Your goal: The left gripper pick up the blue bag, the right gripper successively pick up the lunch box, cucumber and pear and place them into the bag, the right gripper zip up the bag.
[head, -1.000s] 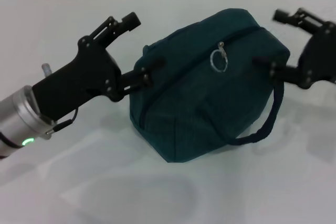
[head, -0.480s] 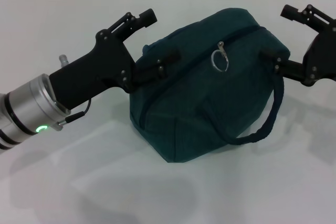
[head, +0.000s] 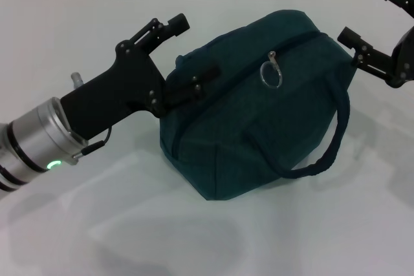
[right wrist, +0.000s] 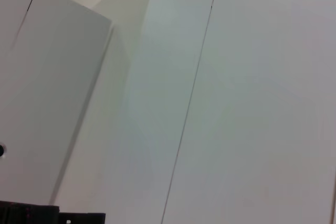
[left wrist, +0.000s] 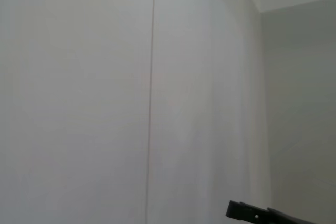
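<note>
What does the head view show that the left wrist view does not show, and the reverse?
Only the head view shows the blue bag zipped shut on the table, its ring pull, and both tools open: the left gripper at the bag's left end, the right gripper near its right end. Unlike the head view, the left wrist view shows a wall corner. Both show white surfaces.

I see the bag [head: 259,121] as matt woven cloth, dark teal, with a cloth handle [head: 323,140] and a shiny metal ring pull [head: 269,74]. The left gripper [head: 191,53] looks like matt black plastic or metal; its wrist [head: 35,140] is brushed silver metal. The table [head: 129,224] is smooth, white, slightly glossy.
</note>
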`<control>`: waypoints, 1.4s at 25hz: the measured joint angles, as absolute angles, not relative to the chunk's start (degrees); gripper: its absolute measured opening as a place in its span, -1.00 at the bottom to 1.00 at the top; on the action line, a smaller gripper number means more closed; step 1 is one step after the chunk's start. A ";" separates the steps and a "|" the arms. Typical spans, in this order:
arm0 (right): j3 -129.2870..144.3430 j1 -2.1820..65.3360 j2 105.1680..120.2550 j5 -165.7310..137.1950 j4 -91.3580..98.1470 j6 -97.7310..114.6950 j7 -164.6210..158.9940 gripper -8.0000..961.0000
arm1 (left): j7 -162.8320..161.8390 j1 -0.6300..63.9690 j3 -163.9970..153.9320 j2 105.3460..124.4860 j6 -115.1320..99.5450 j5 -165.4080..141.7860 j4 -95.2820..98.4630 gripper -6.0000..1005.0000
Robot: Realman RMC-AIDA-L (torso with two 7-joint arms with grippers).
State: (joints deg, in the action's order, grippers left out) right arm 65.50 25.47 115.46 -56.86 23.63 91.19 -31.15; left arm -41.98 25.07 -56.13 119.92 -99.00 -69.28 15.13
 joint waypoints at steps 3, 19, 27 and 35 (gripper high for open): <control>65.64 25.48 115.66 -55.76 22.44 91.40 -28.91 0.65 | -39.38 25.48 -56.13 120.03 -99.01 -68.26 13.17 0.78; 65.69 30.86 116.23 -25.92 0.30 102.31 -14.34 0.64 | -41.07 27.91 -56.14 120.21 -99.03 -61.50 8.36 0.75; 75.21 29.60 110.35 -42.30 16.39 89.89 -39.78 0.63 | -47.71 29.37 -56.52 119.28 -97.18 -62.85 9.57 0.39; 75.11 29.47 106.57 -64.02 32.64 91.63 -60.25 0.63 | -64.93 28.44 -56.29 117.82 -94.09 -70.83 20.68 0.39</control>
